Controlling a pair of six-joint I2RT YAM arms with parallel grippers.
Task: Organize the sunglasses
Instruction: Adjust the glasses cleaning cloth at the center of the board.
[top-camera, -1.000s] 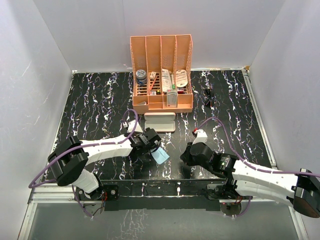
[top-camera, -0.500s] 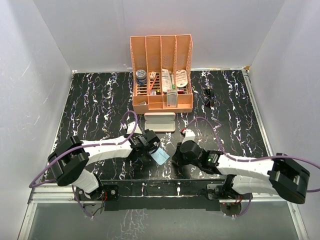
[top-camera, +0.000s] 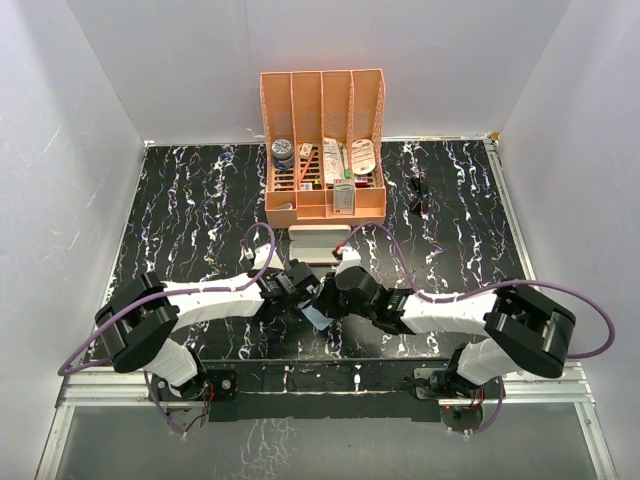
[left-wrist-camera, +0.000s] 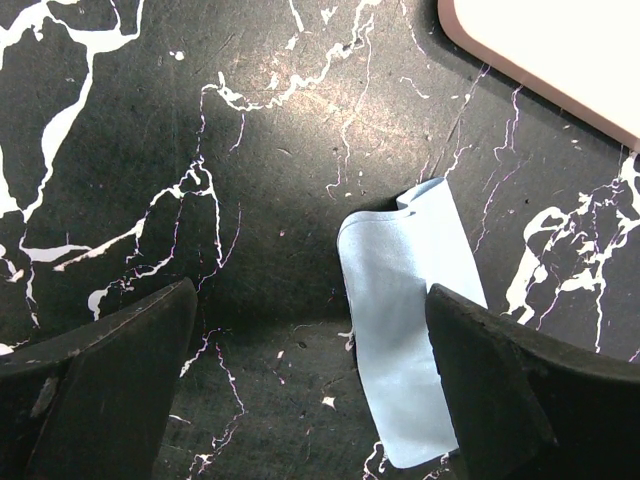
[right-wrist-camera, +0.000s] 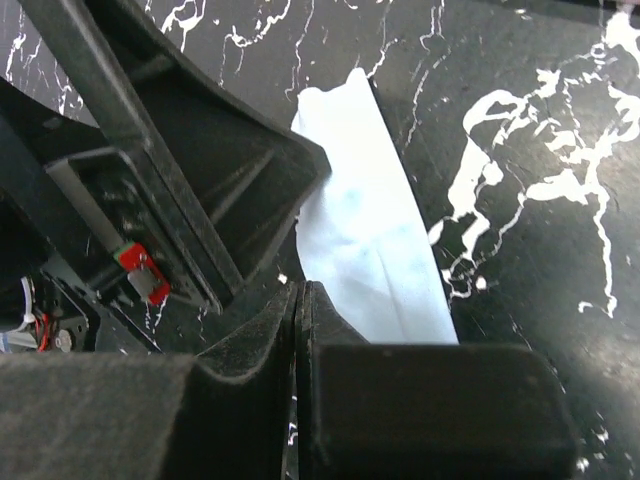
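**Sunglasses untouched; both arms busy at the cloth**

A black, white-veined table (top-camera: 200, 220) fills a white-walled booth, with an orange organizer (top-camera: 323, 110) standing at the far middle. The pink case (top-camera: 320, 243) lies open just on the near side of it.

The sunglasses (top-camera: 418, 193) lie on the bare table at the far right, beside the organizer and well apart from both arms. Nothing is touching them, and they are neither in the case nor near it.

Both arms meet at the near middle over the blue cloth (left-wrist-camera: 405, 340), which lies partly folded on the table, near the case.

- The left gripper (left-wrist-camera: 310, 400) is spread wide and holds nothing. Its fingers stand either side of the cloth, which lies closer to one of them.
- The right gripper (right-wrist-camera: 298, 340) has its jaws pressed fully together, the tips at the cloth's near edge. I cannot tell whether any fabric is caught between them.

As I judge it, the task is at an early stage. The work in hand concerns the cloth only. Left to do is fetching the sunglasses from the far right and putting them away.
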